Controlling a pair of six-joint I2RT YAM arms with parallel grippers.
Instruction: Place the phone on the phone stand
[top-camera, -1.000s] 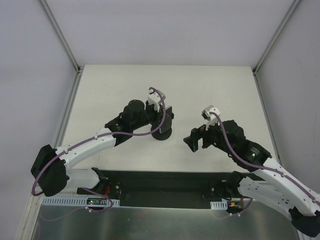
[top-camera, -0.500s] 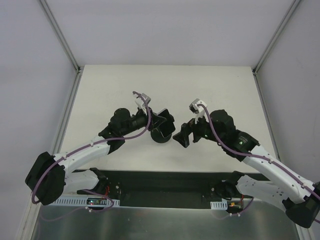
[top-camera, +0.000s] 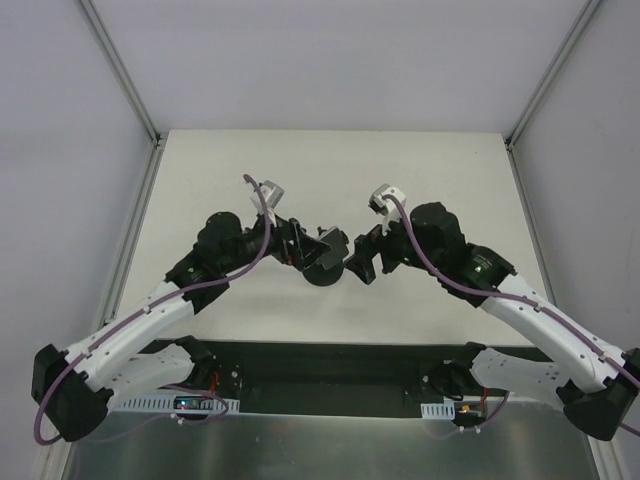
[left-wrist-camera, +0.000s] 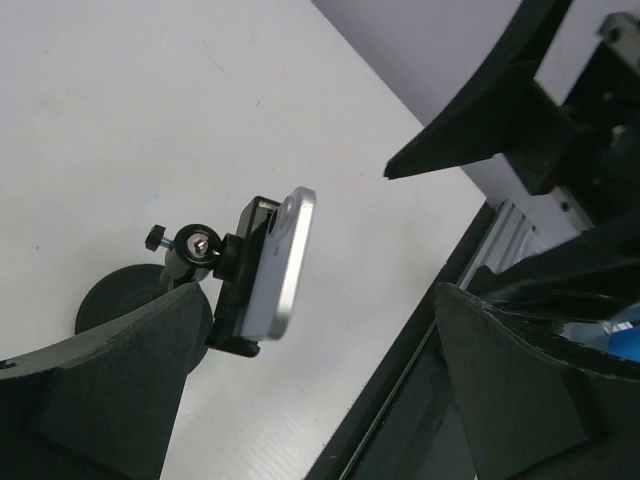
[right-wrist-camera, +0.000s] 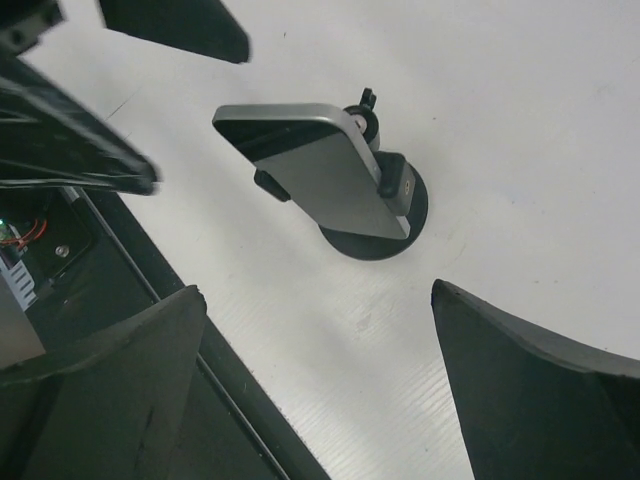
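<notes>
The phone (right-wrist-camera: 318, 172) is seen seated in the bracket at the top of the phone stand (right-wrist-camera: 372, 244). It is gripped by the small clamp at two of its edges and carried clear of the white table (top-camera: 230, 170). It is tilted rather than upright, with its glossy dark screen turned towards the right wrist camera and most of it grey with reflection. In the left wrist view the phone is presented edge-on. The stand's ball joint and small thumbscrew are seen just behind it, and the round disc base is set flat on the table below. The stand is placed near the middle of the table's width, towards the near edge.

The left fingers (left-wrist-camera: 110, 385) are spread wide and nothing is held between them. The phone is framed in the gap beyond their tips, and no contact with it is shown. The right fingers (right-wrist-camera: 545, 375) are likewise spread wide and empty, with the stand and phone seen beyond them and apart from them. In the top view the two sets of fingers are pointed at the stand from opposite sides, each near it. Whether anything is touched there cannot be told from above.
</notes>
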